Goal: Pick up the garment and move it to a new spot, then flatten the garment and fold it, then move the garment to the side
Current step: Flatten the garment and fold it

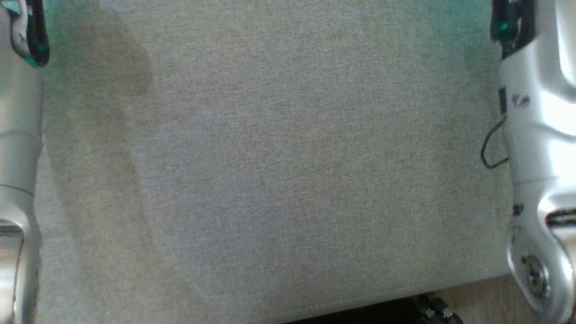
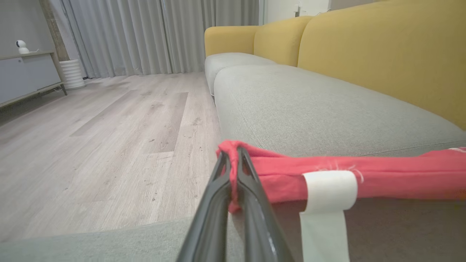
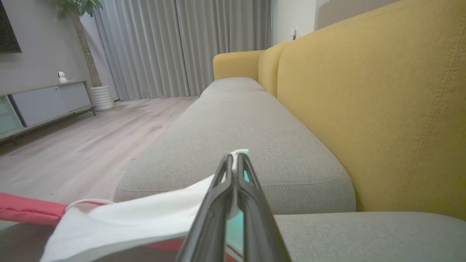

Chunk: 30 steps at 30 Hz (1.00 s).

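The garment (image 2: 400, 178) is red with a white strip and stretches taut to the right from my left gripper (image 2: 233, 154), which is shut on its red edge. In the right wrist view my right gripper (image 3: 235, 160) is shut on a white and teal part of the garment (image 3: 145, 214), whose red part trails off to the left. The cloth hangs just above the grey sofa seat (image 2: 309, 109). In the head view my pale left forearm (image 1: 18, 135) and right forearm (image 1: 535, 135) flank the bare grey cushion (image 1: 288, 162).
The yellow sofa backrest (image 3: 364, 109) runs along the right of both wrist views. Wooden floor (image 2: 109, 127) lies to the left, with grey curtains (image 2: 145, 36), a low cabinet (image 3: 47, 102) and a white planter (image 2: 72, 74) beyond. The cushion's front edge (image 1: 360, 299) shows low in the head view.
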### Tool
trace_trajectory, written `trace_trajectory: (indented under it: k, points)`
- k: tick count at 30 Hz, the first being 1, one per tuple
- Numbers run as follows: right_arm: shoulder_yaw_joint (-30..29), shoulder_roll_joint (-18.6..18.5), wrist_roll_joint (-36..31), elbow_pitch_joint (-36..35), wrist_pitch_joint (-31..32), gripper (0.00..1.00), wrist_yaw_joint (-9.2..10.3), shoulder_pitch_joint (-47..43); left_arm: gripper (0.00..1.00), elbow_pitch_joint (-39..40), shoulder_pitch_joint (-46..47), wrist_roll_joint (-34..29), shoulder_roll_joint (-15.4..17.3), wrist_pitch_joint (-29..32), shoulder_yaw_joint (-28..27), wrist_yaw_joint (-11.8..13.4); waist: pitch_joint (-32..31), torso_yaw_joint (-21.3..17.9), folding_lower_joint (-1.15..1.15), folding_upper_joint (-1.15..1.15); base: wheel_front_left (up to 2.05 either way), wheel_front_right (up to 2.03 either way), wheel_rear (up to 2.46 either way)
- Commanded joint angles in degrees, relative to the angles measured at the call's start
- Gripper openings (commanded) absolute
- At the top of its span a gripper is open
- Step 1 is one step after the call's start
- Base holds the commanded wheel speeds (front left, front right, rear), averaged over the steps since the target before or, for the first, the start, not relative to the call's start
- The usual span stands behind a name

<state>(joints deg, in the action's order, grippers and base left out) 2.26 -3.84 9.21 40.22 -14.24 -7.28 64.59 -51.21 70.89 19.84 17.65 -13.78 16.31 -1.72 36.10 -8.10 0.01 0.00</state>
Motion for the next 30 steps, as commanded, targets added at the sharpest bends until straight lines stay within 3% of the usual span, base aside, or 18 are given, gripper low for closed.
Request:
trace_trajectory:
  k: [1,8,14,22,30]
  points:
    - [0.3,1.0,0.9,-2.8,-0.6,0.00,-0.21,-1.8,0.00,1.6,0.0,0.6,2.0,-0.7,-1.8,-0.3,-1.3,0.7,-0.01,0.00,0.00,0.00,0.00]
    - [0.1,1.0,5.0,-11.0,-0.7,0.00,-0.21,-18.6,0.00,3.7,-14.1,4.8,-0.1,-1.1,-3.0,-3.3,-11.0,2.2,-0.01,0.00,0.00,0.00,0.00]
    - [-1.6,1.0,6.9,-20.2,1.4,0.00,-0.21,-35.6,0.00,14.2,-31.5,6.2,-0.9,-1.2,-5.2,-3.6,-19.2,2.6,-0.01,0.00,0.00,0.00,0.00]
    - [-4.1,1.0,8.7,-36.2,8.0,0.00,-0.21,-58.5,0.00,32.4,-57.0,6.7,-3.1,-1.2,-7.4,-1.0,-25.9,2.5,-0.01,0.00,0.00,0.00,0.00]
    - [-5.4,1.0,9.3,-46.8,14.5,0.00,-0.21,-72.4,0.00,44.1,-72.9,8.1,-5.0,0.4,-6.7,2.4,-29.5,2.0,-0.01,0.00,0.00,0.00,0.00]
